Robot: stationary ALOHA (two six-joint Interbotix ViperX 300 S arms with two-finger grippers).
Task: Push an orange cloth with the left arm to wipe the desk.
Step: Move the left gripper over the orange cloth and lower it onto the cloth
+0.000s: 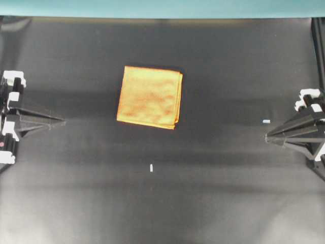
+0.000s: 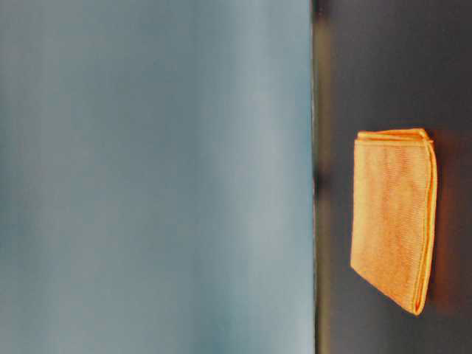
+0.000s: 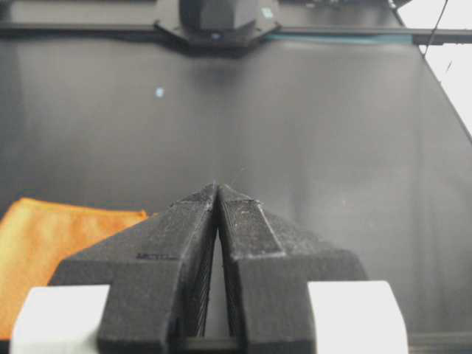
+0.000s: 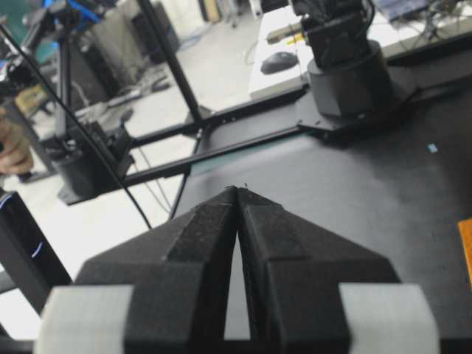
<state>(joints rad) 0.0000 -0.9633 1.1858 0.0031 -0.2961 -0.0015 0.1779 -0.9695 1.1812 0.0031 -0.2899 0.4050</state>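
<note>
- Black and matte, the desk [image 1: 228, 203] fills the overhead view, with a teal strip along its far edge and two tiny white tape marks [image 1: 151, 168] on the near half.
- At the left edge the left gripper [image 1: 62, 121] is held high, its wedge tips pressed together and gripping nothing; it points toward the middle.
- Just left of centre lies the orange cloth [image 1: 150, 97], folded square and flat, layered edges on its right side, well apart from both arms. In the left wrist view it sits off to the left of the tips [image 3: 217, 188], not straight ahead.
- At the right edge the right gripper [image 1: 267, 136] is likewise closed and empty.
- To push well, I judge the left arm should first swing across to line up behind the cloth's near edge, then press down on it and slide steadily, so the folds don't peel open.
- Beyond the desk, the right wrist view shows a cluttered lab floor with stands and cables.
</note>
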